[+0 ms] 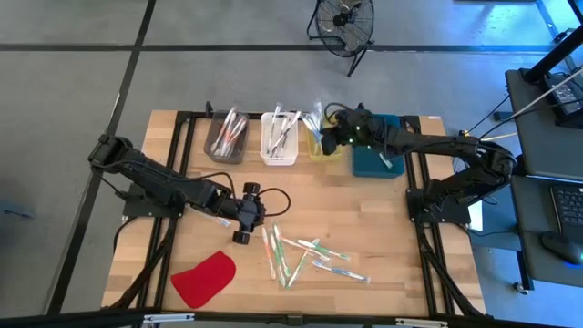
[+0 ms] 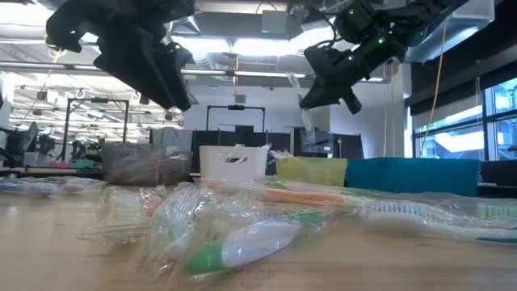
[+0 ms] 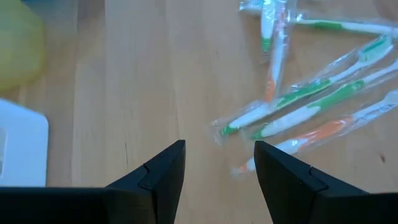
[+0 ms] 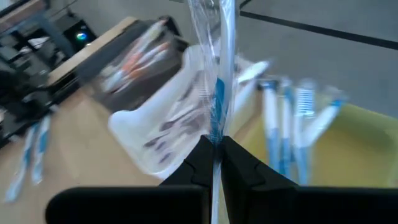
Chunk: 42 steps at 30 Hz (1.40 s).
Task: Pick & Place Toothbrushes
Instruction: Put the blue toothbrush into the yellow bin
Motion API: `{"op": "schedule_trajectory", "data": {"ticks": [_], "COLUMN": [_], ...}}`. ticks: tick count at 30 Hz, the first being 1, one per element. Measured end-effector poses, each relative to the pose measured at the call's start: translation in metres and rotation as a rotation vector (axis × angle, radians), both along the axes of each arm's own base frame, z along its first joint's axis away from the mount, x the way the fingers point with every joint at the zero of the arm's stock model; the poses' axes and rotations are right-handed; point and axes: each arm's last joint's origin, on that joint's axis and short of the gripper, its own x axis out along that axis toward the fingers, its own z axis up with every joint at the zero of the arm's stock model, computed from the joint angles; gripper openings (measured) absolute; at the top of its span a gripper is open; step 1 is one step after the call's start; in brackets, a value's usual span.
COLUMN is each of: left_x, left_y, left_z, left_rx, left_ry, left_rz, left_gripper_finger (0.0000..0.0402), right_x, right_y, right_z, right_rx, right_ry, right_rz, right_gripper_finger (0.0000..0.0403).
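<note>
Wooden table (image 1: 383, 237) seen from above. Near its front edge, centre-right, a loose pile of toothbrushes (image 1: 305, 255) lies flat: slim whitish sticks w/ green, orange and blue parts, each in a clear wrapper. Their long axes vary, some running front-to-back, others slanting toward the right edge.

Left gripper (image 1: 244, 215) hovers just beside the pile, jaws part open and holding nothing.

Right gripper (image 1: 333, 130) is over the back edge, above the yellow bin (image 1: 325, 148), jaws closed on one blue toothbrush (image 4: 217, 81) in a wrapper, which hangs near upright.

Along the back edge, left to right: grey bin (image 1: 226, 138), white bin (image 1: 279, 140), yellow bin, teal bin (image 1: 378, 157), all w/ brushes inside. Red cloth (image 1: 204, 278) lies at the front-left corner.

Bare wood lies between bins and pile, and at the right side.
</note>
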Motion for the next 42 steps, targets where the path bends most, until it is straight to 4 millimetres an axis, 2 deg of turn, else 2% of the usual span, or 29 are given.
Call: {"op": "schedule_trajectory", "data": {"ticks": [8, 13, 18, 42], "left_x": [0.004, 0.007, 0.008, 0.008], "left_y": [-0.002, -0.005, -0.005, -0.005], "left_z": [0.004, 0.006, 0.007, 0.007], "left_rx": [0.019, -0.008, -0.007, -0.011], "left_ry": [-0.047, -0.082, -0.088, -0.086], "left_rz": [-0.095, -0.16, -0.158, -0.152], "left_gripper_finger": [0.0187, 0.0187, 0.0187, 0.0187], "right_x": [-0.017, -0.017, -0.014, -0.004], "right_y": [-0.03, -0.039, -0.043, -0.049], "right_z": [-0.008, -0.017, -0.031, -0.068], "right_rx": [0.043, 0.061, 0.105, 0.163], "right_ry": [0.052, 0.076, 0.11, 0.218], "right_rz": [-0.175, -0.214, -0.226, -0.204], "right_gripper_finger": [0.0014, 0.0014, 0.0015, 0.0019]}}
